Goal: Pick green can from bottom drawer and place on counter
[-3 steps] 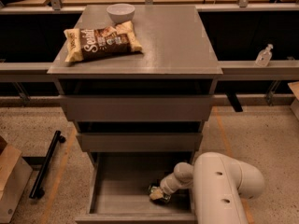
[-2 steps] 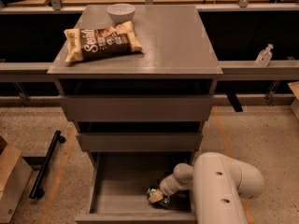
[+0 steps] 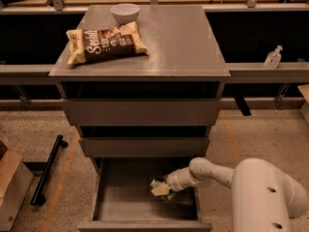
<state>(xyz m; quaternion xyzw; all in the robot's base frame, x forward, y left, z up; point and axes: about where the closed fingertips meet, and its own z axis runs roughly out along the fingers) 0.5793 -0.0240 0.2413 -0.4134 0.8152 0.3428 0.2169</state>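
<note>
The bottom drawer point(image 3: 120, 204) is pulled open at the base of the grey cabinet. The green can point(image 3: 157, 184) shows as a small shiny green shape inside it, right of the middle. My gripper point(image 3: 161, 189) reaches into the drawer from the right on the white arm point(image 3: 207, 173) and sits right at the can, covering part of it. The counter point(image 3: 174, 42) is the flat grey cabinet top above.
A brown snack bag point(image 3: 104, 42) and a white bowl point(image 3: 124, 12) lie on the counter's left and back. The two upper drawers point(image 3: 140, 112) are shut. A clear bottle point(image 3: 273, 58) stands on the right ledge. A black bar point(image 3: 48, 168) and a cardboard box point(image 3: 12, 187) lie on the floor at left.
The gripper has closed on the can and risen, lifting it. The rest has not moved.
</note>
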